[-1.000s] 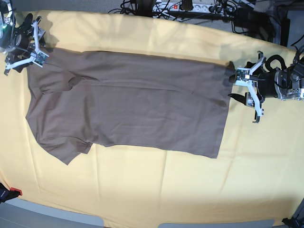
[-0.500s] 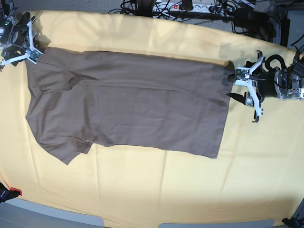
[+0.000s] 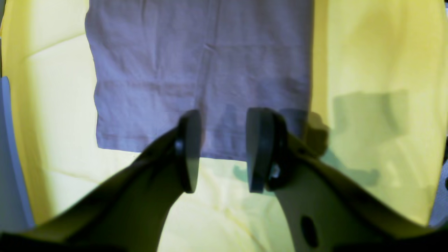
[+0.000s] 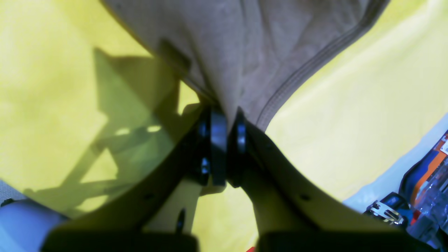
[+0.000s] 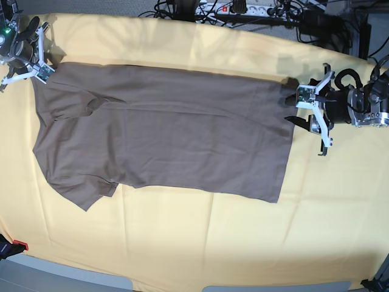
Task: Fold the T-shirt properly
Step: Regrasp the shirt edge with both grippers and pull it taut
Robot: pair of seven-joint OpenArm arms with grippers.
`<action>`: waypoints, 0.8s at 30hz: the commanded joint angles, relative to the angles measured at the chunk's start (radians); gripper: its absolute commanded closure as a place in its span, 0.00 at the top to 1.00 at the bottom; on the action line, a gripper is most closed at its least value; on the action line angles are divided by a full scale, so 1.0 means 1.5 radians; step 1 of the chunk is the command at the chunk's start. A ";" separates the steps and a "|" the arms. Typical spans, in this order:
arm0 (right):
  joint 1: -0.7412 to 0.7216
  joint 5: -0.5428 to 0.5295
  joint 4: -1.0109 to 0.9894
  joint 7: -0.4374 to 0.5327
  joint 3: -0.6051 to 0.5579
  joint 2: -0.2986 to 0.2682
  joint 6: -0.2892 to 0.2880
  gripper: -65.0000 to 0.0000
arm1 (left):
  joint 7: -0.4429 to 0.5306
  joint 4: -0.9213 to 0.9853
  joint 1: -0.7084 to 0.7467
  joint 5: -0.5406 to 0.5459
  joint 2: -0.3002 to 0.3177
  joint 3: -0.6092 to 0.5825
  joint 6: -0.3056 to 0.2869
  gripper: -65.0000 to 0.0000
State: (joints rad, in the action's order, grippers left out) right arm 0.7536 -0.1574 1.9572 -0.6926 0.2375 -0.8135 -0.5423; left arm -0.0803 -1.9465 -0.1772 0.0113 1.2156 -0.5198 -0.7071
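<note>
Now right hand [image 4: 227, 140] pinches T-shirt [image 5: 170, 134] edge; left hand [image 3: 224, 150] parted at hem, gripping nothing.

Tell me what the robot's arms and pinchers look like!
Each arm ends in an end effector with white frame pieces and dark finger pads. The left end effector sits on a black and silver wrist with black cables looping behind it. The right end effector has a black body with a small green light. Up close, the pads are flat, dark and rounded.
</note>
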 commanded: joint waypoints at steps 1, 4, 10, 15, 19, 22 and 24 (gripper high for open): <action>0.000 0.001 0.007 -0.006 0.008 -0.012 0.005 0.00 | 0.008 -0.006 0.004 0.006 0.013 0.007 0.006 0.33; 0.000 0.001 0.007 -0.008 0.008 -0.012 0.005 0.00 | 0.008 -0.006 0.047 -0.004 0.013 0.007 0.006 0.41; 0.000 0.001 0.007 -0.007 0.008 -0.012 0.028 0.10 | 0.008 -0.006 0.089 -0.089 0.009 0.007 0.009 0.54; 0.000 0.001 0.007 -0.008 0.008 -0.012 0.038 0.17 | 0.008 -0.005 0.089 -0.125 0.001 0.007 0.033 0.54; 0.000 0.001 0.007 -0.007 0.008 -0.012 0.038 0.17 | 0.005 -0.005 0.089 -0.144 -0.016 0.007 0.036 0.54; 0.000 0.001 0.007 -0.008 0.008 -0.012 0.038 0.17 | 0.005 -0.005 0.089 -0.145 -0.018 0.006 0.035 0.54; 0.000 0.001 0.007 -0.008 0.008 -0.012 0.038 0.17 | 0.002 -0.005 0.089 -0.167 -0.018 0.006 0.035 0.54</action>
State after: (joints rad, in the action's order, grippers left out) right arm 0.7536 -0.1612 1.9572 -0.7040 0.2375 -0.8135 -0.4965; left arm -0.0803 -1.9457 -0.0330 -0.2481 1.1652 -0.5217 -0.6632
